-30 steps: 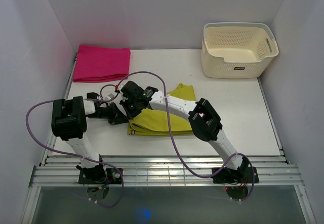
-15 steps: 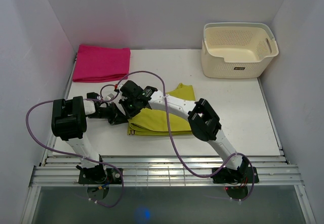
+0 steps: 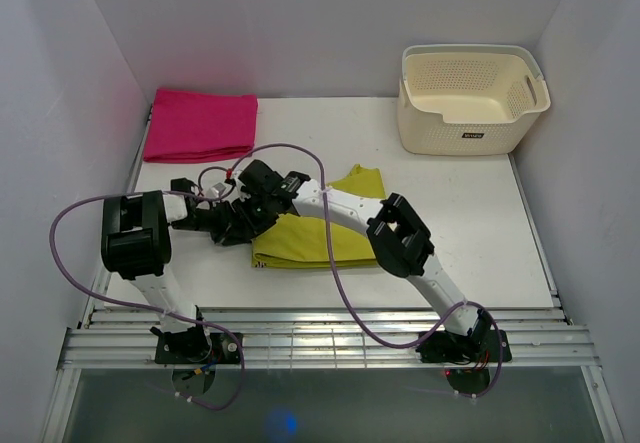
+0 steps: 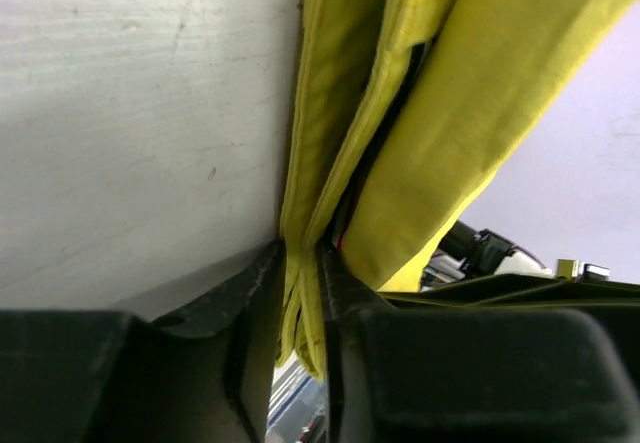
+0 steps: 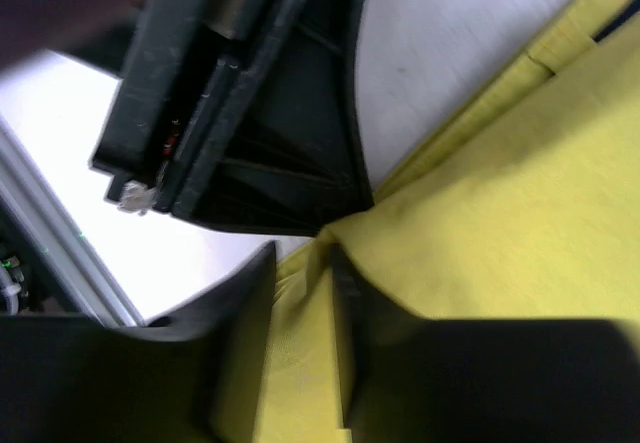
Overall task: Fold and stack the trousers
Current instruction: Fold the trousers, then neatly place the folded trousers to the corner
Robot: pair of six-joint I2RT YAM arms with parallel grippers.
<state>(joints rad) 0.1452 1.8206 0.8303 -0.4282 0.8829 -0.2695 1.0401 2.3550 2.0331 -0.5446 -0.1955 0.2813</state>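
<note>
The yellow-green trousers [image 3: 320,235] lie folded in the middle of the white table [image 3: 470,213], one corner sticking out at the back. My left gripper [image 3: 240,225] sits at their left edge, opening around the fabric layers; the left wrist view shows the folded edge [image 4: 300,293] between its fingers. My right gripper [image 3: 258,215] is just beside it at the same left edge, opening on the trousers [image 5: 300,343], with yellow cloth between its fingers. The left gripper's black body [image 5: 250,113] fills the top of the right wrist view.
A folded magenta-pink cloth [image 3: 200,123] lies at the back left. A cream perforated basket [image 3: 470,98] stands at the back right. A purple cable [image 3: 330,253] loops over the trousers. White walls close in on both sides.
Both grippers have shifted a little along the trousers' left edge and begun to open. The rest of the scene is unchanged.
</note>
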